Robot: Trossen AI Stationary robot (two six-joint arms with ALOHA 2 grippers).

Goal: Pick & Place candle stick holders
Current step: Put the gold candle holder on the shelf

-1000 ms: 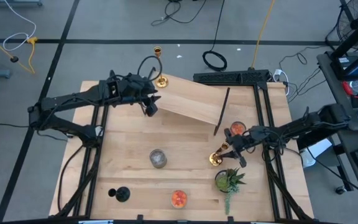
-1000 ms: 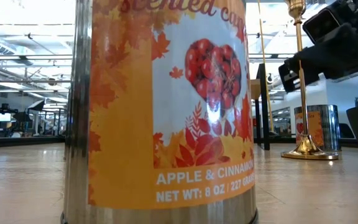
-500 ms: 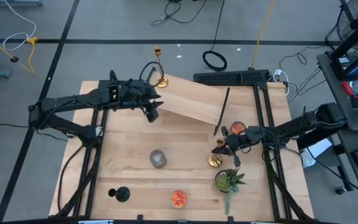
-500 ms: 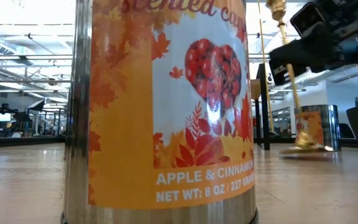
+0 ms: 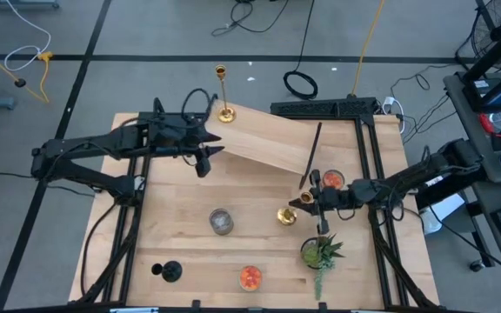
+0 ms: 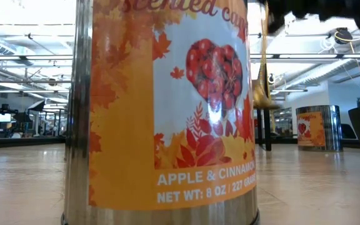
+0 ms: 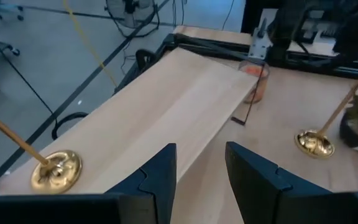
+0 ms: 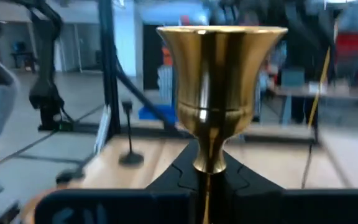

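The right gripper point(image 5: 317, 202) is clamping its fingers around the stem of a gold candlestick point(image 5: 289, 214), holding it tilted over the right half of the wooden table point(image 5: 190, 252); in the right wrist view the candlestick's flared gold cup point(image 8: 221, 93) is rising directly above the closed fingers. In the low view its round base point(image 6: 262, 94) is hanging clear of the tabletop. This candlestick is hanging between the grey candle tin point(image 5: 222, 221) and the green potted plant point(image 5: 320, 252), with an orange-red candle cup point(image 5: 330, 180) just behind the gripper beside a dark bar. The left gripper point(image 5: 203, 159) is hovering over the back left of the table with its fingers parted and nothing between them, near the lower edge of a sloping wooden board point(image 5: 268, 143). The second gold candlestick point(image 5: 223, 94) is standing upright at the board's far corner. A short black candle holder point(image 5: 169, 271) and an orange-labelled scented candle tin point(image 5: 250, 277) are standing near the front edge.
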